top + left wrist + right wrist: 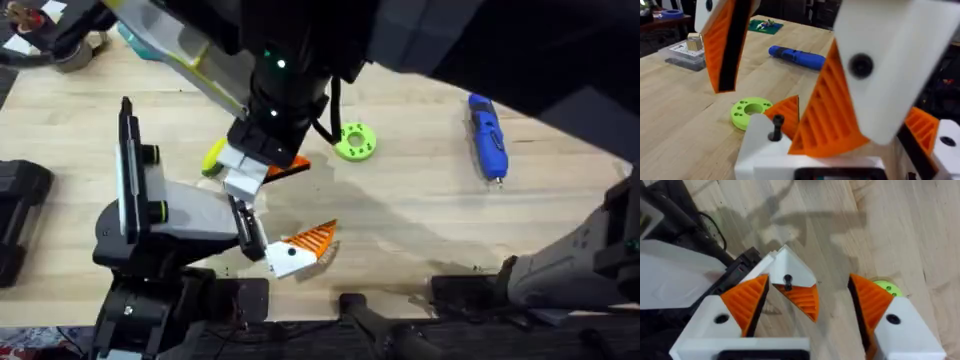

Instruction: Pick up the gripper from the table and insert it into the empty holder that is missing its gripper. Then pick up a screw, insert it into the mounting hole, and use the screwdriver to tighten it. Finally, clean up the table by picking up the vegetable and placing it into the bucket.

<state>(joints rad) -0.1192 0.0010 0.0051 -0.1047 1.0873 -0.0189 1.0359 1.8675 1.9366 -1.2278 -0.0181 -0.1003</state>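
From overhead, the small gripper is seen at the front end of the holder, apparently seated there. The right end effector hangs just behind it, above the tabletop. The vegetable lies beside the holder and the screwdriver lies well apart, on the far right.

In the left wrist view, a dark screw is seen standing upright in the white base of the small gripper. The right arm's fingers are spread wide above it, holding nothing. The left end effector is wide open. A green disc and the screwdriver are seen beyond.

In the right wrist view, the right end effector is shown wide and empty, with the small gripper and its screw framed between the fingers.

The screw step is judged to be in hand, with the screw placed but not tightened. The screwdriver must be fetched next and its tip set squarely on the screw head
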